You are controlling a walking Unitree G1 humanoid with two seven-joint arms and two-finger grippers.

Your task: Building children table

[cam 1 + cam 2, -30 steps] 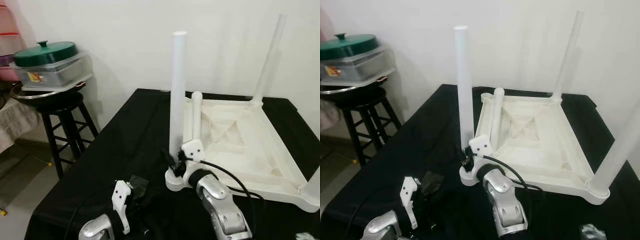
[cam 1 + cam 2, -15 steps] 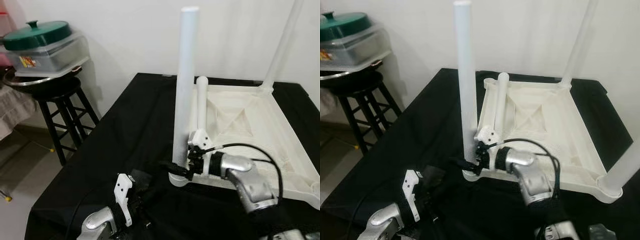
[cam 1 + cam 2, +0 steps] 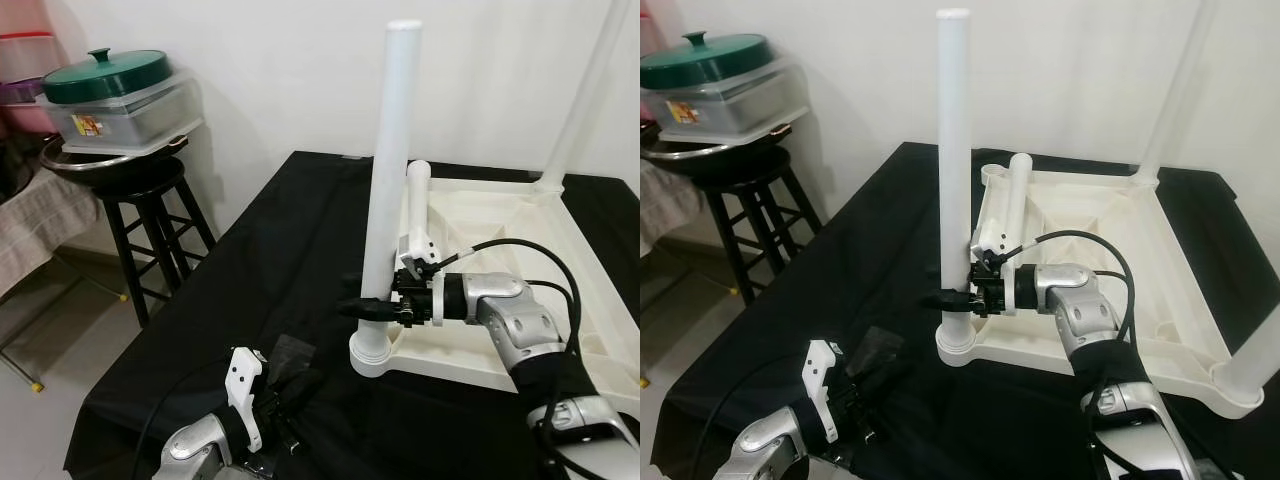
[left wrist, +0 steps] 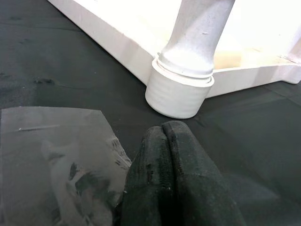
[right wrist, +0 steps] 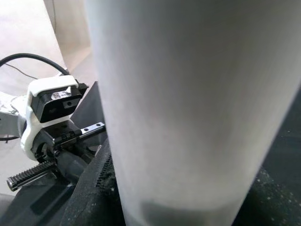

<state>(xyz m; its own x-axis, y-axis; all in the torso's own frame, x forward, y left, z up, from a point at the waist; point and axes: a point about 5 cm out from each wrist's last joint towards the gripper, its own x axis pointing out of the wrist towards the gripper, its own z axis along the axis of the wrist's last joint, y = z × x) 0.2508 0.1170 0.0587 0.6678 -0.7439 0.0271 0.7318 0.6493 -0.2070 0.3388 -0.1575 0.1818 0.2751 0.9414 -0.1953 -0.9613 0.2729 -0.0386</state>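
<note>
White plastic table top (image 3: 500, 240) lies upside down on the black worktop (image 3: 270, 260), over on the robot's right side. One white leg (image 3: 385, 190) stands straight up in the near corner socket (image 3: 368, 355), close to the table top's near edge. The right gripper (image 3: 372, 309) reaches in from the side, and its fingers are closed around the leg low down, just above the socket. The left gripper (image 4: 167, 155) rests low on the worktop, near the socket but not touching it, fingers pressed together and holding nothing. A loose leg (image 3: 413, 215) lies inside the table top. The worktop's left half is bare cloth but for a clear plastic bag by the left gripper. A black stool (image 3: 140, 215) with a green-lidded box (image 3: 120, 100) stands beside the worktop's left edge, well apart.
</note>
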